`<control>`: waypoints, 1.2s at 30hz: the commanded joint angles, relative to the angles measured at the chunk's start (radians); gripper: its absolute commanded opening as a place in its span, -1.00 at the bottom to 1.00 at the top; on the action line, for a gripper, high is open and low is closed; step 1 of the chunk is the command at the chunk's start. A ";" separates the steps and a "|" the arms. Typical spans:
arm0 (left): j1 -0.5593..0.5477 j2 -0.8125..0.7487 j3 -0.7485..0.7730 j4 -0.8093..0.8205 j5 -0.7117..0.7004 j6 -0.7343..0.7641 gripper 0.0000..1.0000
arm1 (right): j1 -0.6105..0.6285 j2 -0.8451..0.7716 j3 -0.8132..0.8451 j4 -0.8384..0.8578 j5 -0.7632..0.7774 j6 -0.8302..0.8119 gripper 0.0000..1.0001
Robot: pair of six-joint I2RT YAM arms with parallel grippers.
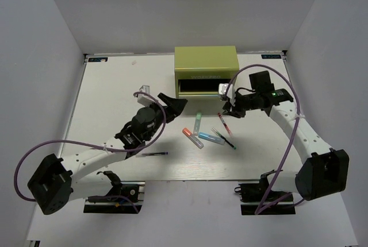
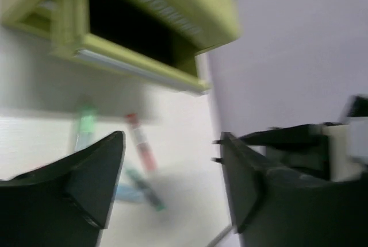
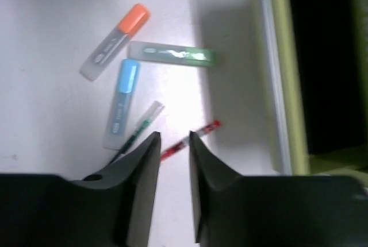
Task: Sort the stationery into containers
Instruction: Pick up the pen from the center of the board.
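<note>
1. The left end effector point(image 2: 172, 138) hangs above the surface point(image 1: 109, 92) with its fingers spread wide and nothing between them. The yellow-green tool chest point(image 1: 206, 63) stands just ahead of it, one dark drawer slot open toward the fingers.
2. The right end effector point(image 3: 172, 136) has its fingers only narrowly parted and grips nothing. The red pen point(image 3: 204, 129) lies on the surface directly below that gap.
3. Just past its fingertips lie the green pen point(image 3: 138, 129) and the blue-capped marker point(image 3: 122, 103). Farther out are the orange-capped marker point(image 3: 114, 41) and the green marker point(image 3: 172, 54). The chest is close by on its other side.
4. The dark-blue pen point(image 1: 154, 154) lies apart from the rest, behind the left end effector and beside that arm.
</note>
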 commanded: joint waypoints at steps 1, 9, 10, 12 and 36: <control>0.011 -0.005 0.119 -0.450 -0.009 0.112 0.46 | 0.038 0.017 -0.062 -0.036 -0.070 0.003 -0.31; 0.020 0.046 0.274 -0.850 0.000 0.149 0.87 | 0.162 0.057 -0.258 0.185 0.007 0.146 0.28; 0.020 0.037 0.274 -0.866 0.000 0.123 0.96 | 0.169 0.069 -0.266 0.195 0.031 0.146 0.28; 0.020 0.014 0.261 -0.887 0.000 0.101 1.00 | 0.202 0.082 -0.289 0.250 0.073 0.157 0.28; 0.020 -0.057 0.204 -0.937 -0.036 0.034 1.00 | 0.354 0.300 -0.334 0.451 0.323 0.281 -0.23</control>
